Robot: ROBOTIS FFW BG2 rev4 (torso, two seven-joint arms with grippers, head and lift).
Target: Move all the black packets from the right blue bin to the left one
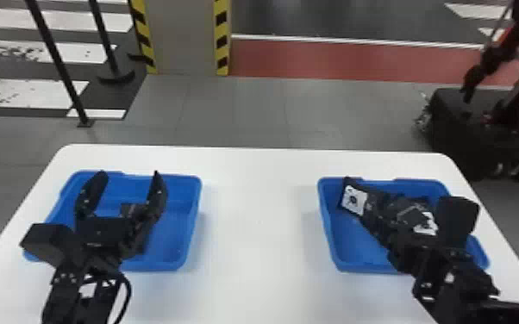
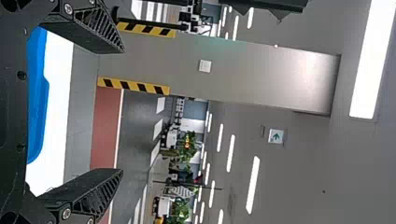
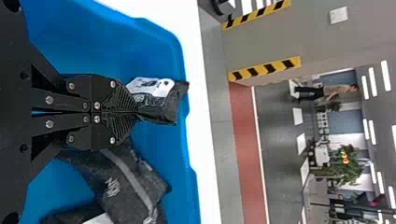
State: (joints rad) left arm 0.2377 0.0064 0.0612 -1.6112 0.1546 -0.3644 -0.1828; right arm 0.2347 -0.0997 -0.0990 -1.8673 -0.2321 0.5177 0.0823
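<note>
1. Beyond the left gripper (image 1: 128,173), off to its left, black posts (image 1: 51,51) stand on the floor.
2. Under that gripper sits the left blue bin (image 1: 184,224); the gripper is released, its two fingers parted wide.
3. Just beside its right finger, inside the bin, lies a dark item (image 1: 131,210), partly hidden; whether it is a packet cannot be told.
4. Farther off, to the gripper's right, rises a pillar (image 1: 187,38) edged in yellow-and-black stripes.
5. Between the two grippers stretches the white table (image 1: 258,224) that bears both bins.
6. Over the right blue bin (image 1: 336,254), the right gripper (image 1: 374,212) is clenched on a black packet (image 3: 161,103) with a white label, which juts past its fingertips.
7. Below the right gripper, more black packets (image 3: 128,182) lie in the right bin, one overlapping another.
8. Beyond that gripper, to its right, dark machinery (image 1: 465,129) stands on the floor.
</note>
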